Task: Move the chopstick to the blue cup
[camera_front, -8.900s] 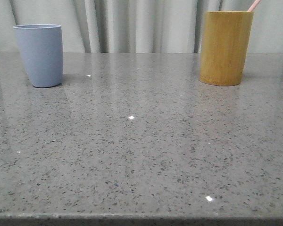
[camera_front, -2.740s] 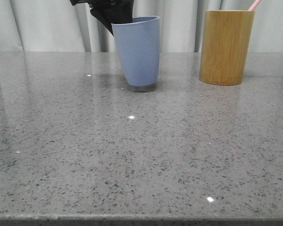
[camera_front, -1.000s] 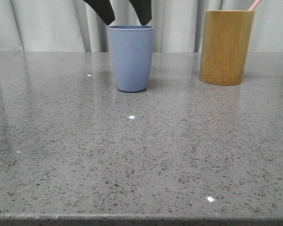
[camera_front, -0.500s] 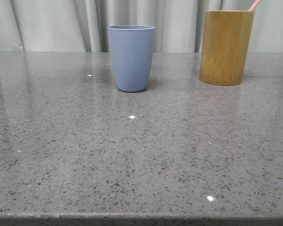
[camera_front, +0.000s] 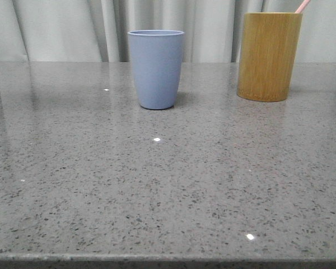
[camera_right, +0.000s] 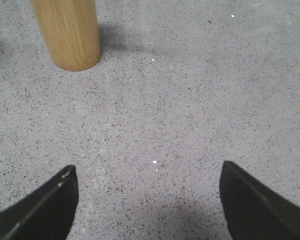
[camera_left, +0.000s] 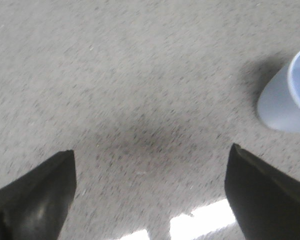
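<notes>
The blue cup (camera_front: 155, 69) stands upright on the grey table, left of centre at the back. A pale pink chopstick tip (camera_front: 302, 6) sticks out of the yellow-brown bamboo cylinder (camera_front: 268, 56) at the back right; the rest of it is hidden inside. My left gripper (camera_left: 150, 162) is open and empty above bare table, with the blue cup (camera_left: 288, 95) off to one side of it. My right gripper (camera_right: 149, 176) is open and empty over the table, with the bamboo cylinder (camera_right: 69, 32) some way ahead of it. Neither gripper shows in the front view.
The speckled grey stone table (camera_front: 168, 185) reaches to a front edge at the bottom of the front view. Pale curtains (camera_front: 61, 28) hang behind the table.
My left gripper let go of the blue cup near the table's middle back and rose out of the front view. The cup stands where it was set down. The bamboo cylinder has not moved.
</notes>
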Motion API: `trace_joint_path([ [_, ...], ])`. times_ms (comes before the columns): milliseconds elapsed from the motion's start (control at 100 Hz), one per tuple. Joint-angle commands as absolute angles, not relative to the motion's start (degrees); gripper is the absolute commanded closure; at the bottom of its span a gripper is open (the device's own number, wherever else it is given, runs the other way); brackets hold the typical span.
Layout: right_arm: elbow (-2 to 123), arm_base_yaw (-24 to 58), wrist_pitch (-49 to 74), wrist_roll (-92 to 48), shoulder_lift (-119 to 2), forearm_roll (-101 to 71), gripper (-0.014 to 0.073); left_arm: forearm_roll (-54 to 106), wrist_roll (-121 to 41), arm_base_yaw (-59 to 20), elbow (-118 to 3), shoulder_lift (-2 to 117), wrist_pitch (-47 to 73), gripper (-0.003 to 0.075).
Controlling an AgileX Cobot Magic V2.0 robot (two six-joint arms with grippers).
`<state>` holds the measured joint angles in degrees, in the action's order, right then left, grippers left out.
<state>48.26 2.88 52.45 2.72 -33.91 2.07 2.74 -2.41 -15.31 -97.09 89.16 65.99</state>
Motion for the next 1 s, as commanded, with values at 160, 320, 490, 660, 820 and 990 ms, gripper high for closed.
trace_joint_path([
  [160, 50.1, 2.7, 48.9, 2.4, -34.5, 2.3, 0.0014, 3.2, -1.7, -12.1, -75.9, 70.8, 53.8, 0.0132],
  [320, 50.1, 2.7, 48.9, 2.4, -34.5, 2.3, 0.0014, 3.4, 0.0, -11.0, -62.5, 59.9, 49.8, 0.0132],
  [490, 50.1, 2.7, 48.1, 2.5, -34.6, 1.8, 0.0014, 3.2, 0.9, -10.9, -52.0, 49.3, 49.6, 0.0132],
  [660, 49.3, 2.7, 40.6, 2.5, -35.3, -2.6, 0.0014, 3.2, 0.9, -10.9, -46.2, 40.7, 48.5, 0.0132],
  [820, 47.0, 2.9, 27.2, 2.2, -39.4, -8.7, 0.0014, 3.2, 0.9, -10.9, -45.5, 37.3, 47.8, 0.0132],
  [990, 46.0, 2.9, 13.4, 2.2, -46.6, -10.2, 0.0014, 3.2, 0.9, -10.9, -45.5, 37.1, 48.0, 0.0132],
])
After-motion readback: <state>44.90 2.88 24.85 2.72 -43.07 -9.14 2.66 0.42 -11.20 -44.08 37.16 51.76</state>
